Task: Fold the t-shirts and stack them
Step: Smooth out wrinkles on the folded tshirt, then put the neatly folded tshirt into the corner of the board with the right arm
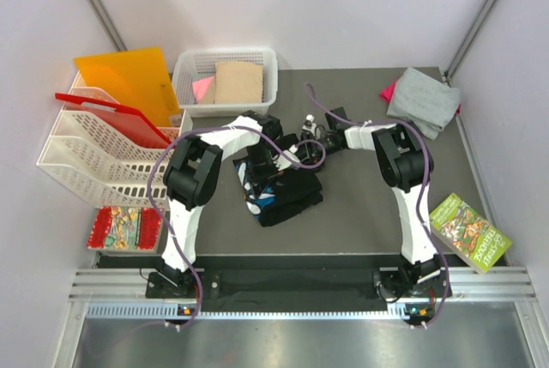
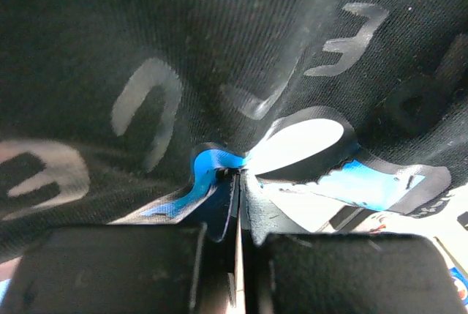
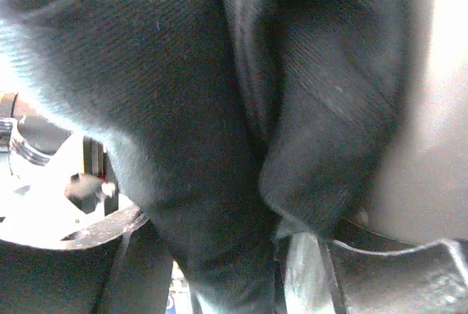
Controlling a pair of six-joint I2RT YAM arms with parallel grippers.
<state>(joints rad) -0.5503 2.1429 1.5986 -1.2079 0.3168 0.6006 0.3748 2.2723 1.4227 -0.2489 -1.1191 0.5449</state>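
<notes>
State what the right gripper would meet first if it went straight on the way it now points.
The black t-shirt. Its cloth hangs directly ahead of the right gripper and fills its wrist view, so contact looks almost immediate. What lies behind the cloth is hidden.

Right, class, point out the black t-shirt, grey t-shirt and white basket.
black t-shirt (image 1: 296, 199), top view, bunched lower fold.
grey t-shirt (image 1: 422, 100), top view, its middle.
white basket (image 1: 187, 76), top view, left wall.

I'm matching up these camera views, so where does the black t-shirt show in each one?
Top external: black t-shirt, bunched at picture centre.
Left wrist: fills the upper frame.
Right wrist: fills the middle.
Shared landmark: its blue print, top and left wrist only.
</notes>
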